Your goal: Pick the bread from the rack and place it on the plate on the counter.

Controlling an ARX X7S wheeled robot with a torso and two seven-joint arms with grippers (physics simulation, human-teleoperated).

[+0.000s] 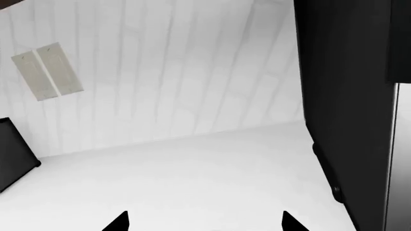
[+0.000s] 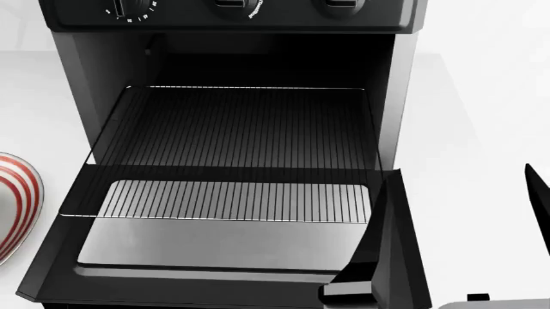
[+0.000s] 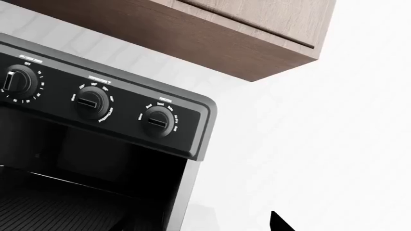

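Note:
The oven stands open in the head view, and its wire rack [image 2: 241, 141] is slid out over the lowered door; no bread lies on the rack or shows in any view. At the left edge, a part of the red-striped white plate [image 2: 12, 196] sits on the white counter [image 2: 481, 129]. My left gripper [image 1: 205, 224] is open above bare counter [image 1: 192, 173], beside the oven's black side wall [image 1: 347, 96]. My right gripper [image 3: 204, 225] is raised before the oven's knob panel [image 3: 96, 103]. Both of its fingertips [image 3: 278, 222] show, set wide, nothing held.
The lowered oven door with its grey window [image 2: 215, 241] juts toward me below the rack. A wooden wall cabinet [image 3: 257, 29] hangs above the oven. A wall outlet [image 1: 46, 71] and a black object [image 1: 13, 154] flank the left gripper's stretch of counter.

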